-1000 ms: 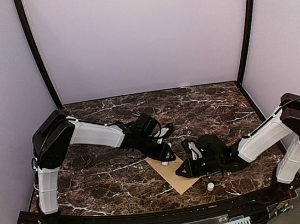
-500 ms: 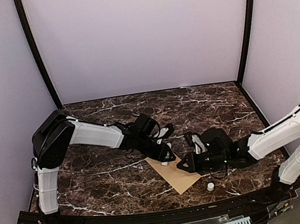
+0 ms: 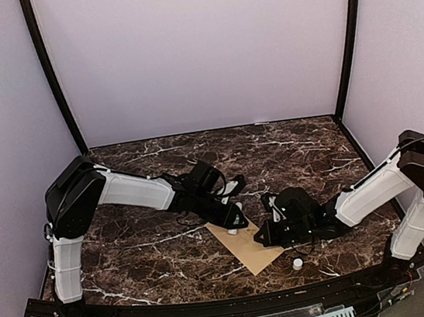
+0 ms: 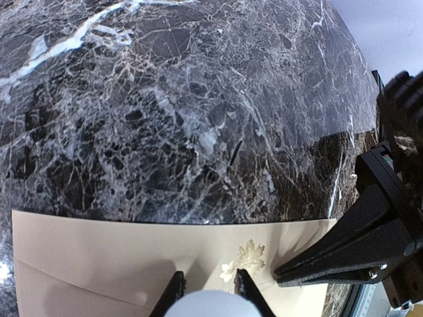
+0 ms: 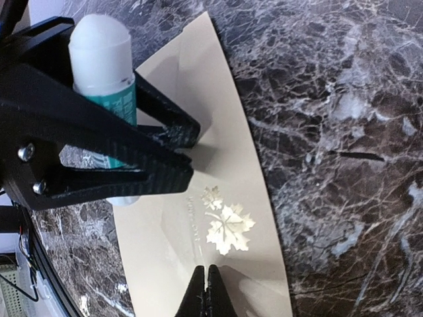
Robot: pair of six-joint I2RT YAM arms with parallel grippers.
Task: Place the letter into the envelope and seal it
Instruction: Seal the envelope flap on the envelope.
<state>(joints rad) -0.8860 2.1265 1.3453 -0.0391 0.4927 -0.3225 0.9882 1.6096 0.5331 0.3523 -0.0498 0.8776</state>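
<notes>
Close to the near edge of the dark, white-veined marble surface (image 3: 152, 240) sits a small round white cap (image 3: 296, 262), loose and on its own. Just beyond it the long kraft-brown paper envelope (image 5: 225, 165) lies flat and slanted. It is smooth and matte, with a pale embossed maple-leaf emblem (image 5: 227, 228). The right end effector (image 5: 206, 284) has just pinched fully together, a crack apart a second ago. Its thin black tips grasp nothing and rest on the paper beside the emblem; I'd guess it is pinning the envelope for sealing. Farther in, the left end effector (image 4: 208, 290) is clamped on a white glue stick with a teal label (image 5: 102, 59), whose lower end reaches the envelope. The letter isn't visible, so it is probably already inside.
</notes>
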